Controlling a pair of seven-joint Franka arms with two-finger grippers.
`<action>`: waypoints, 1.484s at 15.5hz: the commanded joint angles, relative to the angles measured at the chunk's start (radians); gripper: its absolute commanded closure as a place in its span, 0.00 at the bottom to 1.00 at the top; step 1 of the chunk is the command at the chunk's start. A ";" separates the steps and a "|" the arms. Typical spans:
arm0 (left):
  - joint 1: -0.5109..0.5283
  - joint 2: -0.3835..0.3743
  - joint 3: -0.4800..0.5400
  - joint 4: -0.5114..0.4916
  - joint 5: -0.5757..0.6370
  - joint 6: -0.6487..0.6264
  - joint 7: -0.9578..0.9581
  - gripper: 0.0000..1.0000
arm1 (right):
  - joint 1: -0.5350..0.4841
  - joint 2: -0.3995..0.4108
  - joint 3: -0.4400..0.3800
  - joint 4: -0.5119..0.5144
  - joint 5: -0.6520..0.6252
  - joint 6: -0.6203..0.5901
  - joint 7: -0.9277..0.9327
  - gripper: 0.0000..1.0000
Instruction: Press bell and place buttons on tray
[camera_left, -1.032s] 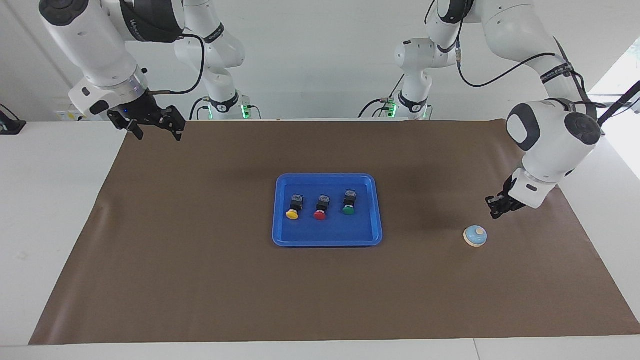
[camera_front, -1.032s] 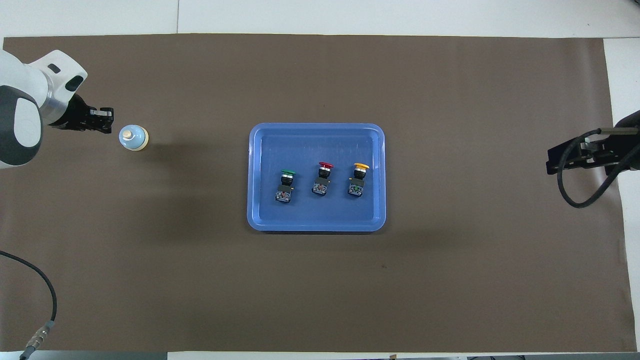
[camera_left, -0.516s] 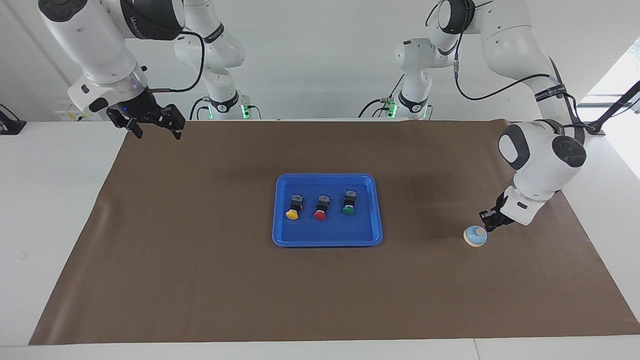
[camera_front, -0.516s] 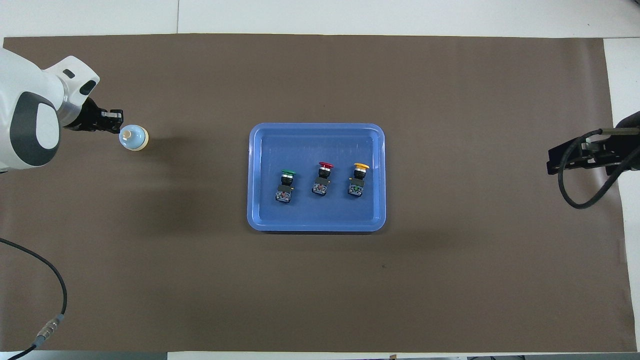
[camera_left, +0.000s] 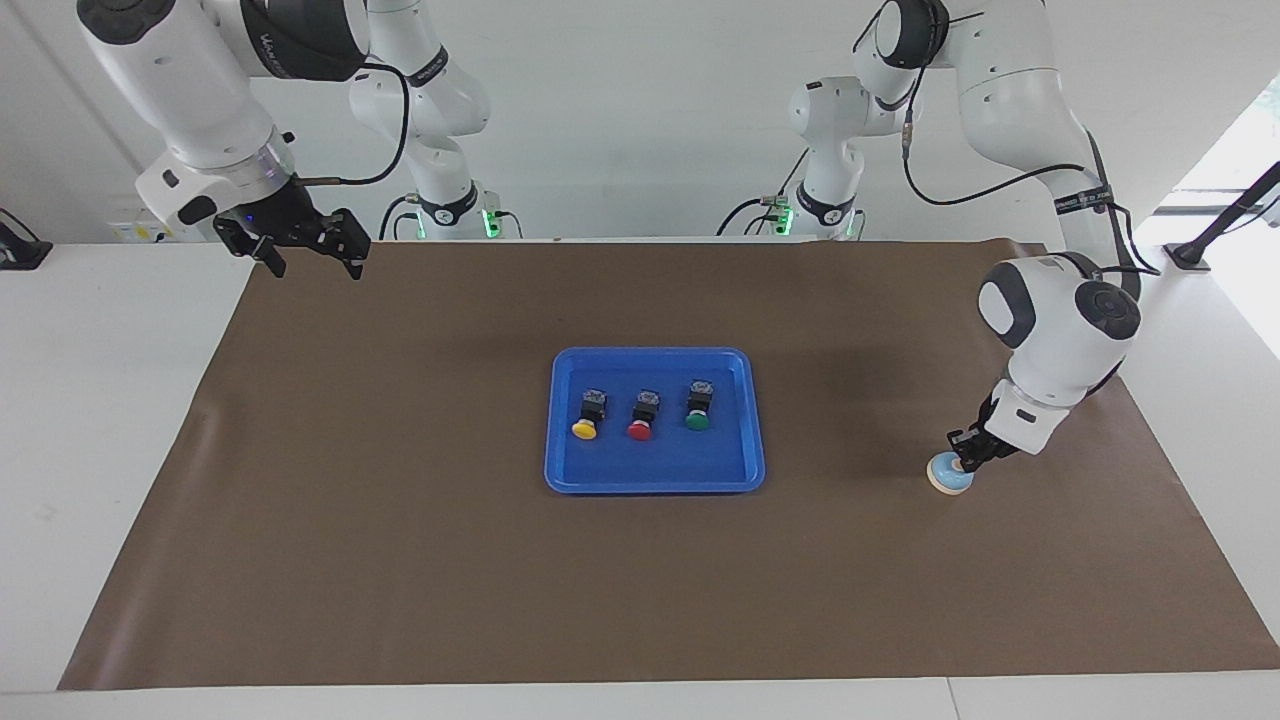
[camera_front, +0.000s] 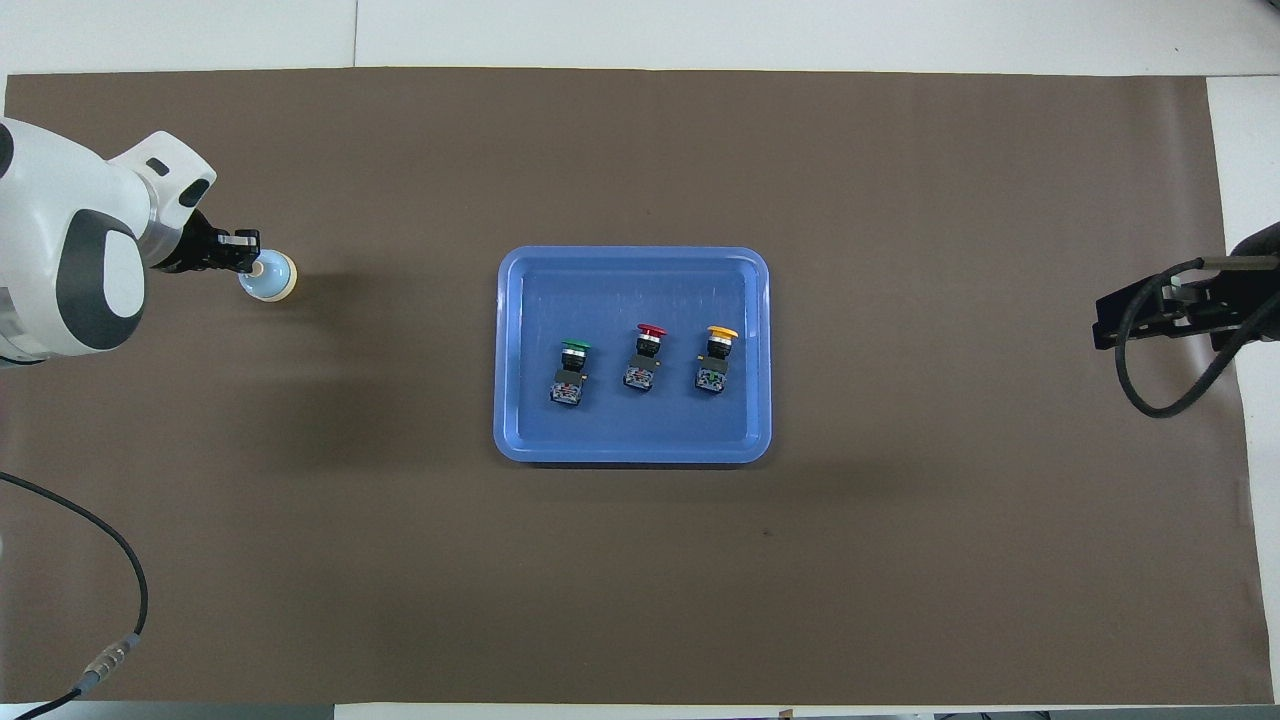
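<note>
**Bell press under way, buttons already on the tray**

Table (camera_left: 400, 560), covered by a brown sheet, carries everything, and the layout suits a split of labour. The tray (camera_left: 655, 480) sits at the centre, within reach of both arms. On it the three buttons lie in a row: the yellow button (camera_left: 585, 428), the red button (camera_left: 640, 429) and the green button (camera_left: 697, 420), caps pointing away from the robots. Judging by that, only the bell is left to deal with.

Seen from overhead, the bell (camera_front: 275, 283) stands at about nine o'clock from the tray, toward the left arm's end of the table. The left claw (camera_left: 966, 462) is tipped down onto its top, apparently touching the knob, which fits a push, not a grasp; it holds nothing, and whether its fingers are parted I cannot tell.

At about three o'clock from the tray in that same view, the right claw (camera_left: 308, 255) waits up over the sheet's edge, fingers spread and empty.

Hidden parts: the bell's knob is covered by the left claw, so real contact or depth of press is unclear.
</note>
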 joint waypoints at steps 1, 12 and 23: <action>-0.006 0.020 0.003 -0.040 0.013 0.040 -0.013 1.00 | -0.014 -0.015 0.006 -0.014 0.015 0.006 -0.025 0.00; 0.009 -0.333 0.002 0.033 0.012 -0.391 -0.013 0.00 | -0.014 -0.016 0.006 -0.014 0.015 0.006 -0.025 0.00; 0.014 -0.427 0.005 0.131 0.006 -0.678 -0.013 0.00 | -0.014 -0.015 0.006 -0.014 0.015 0.006 -0.025 0.00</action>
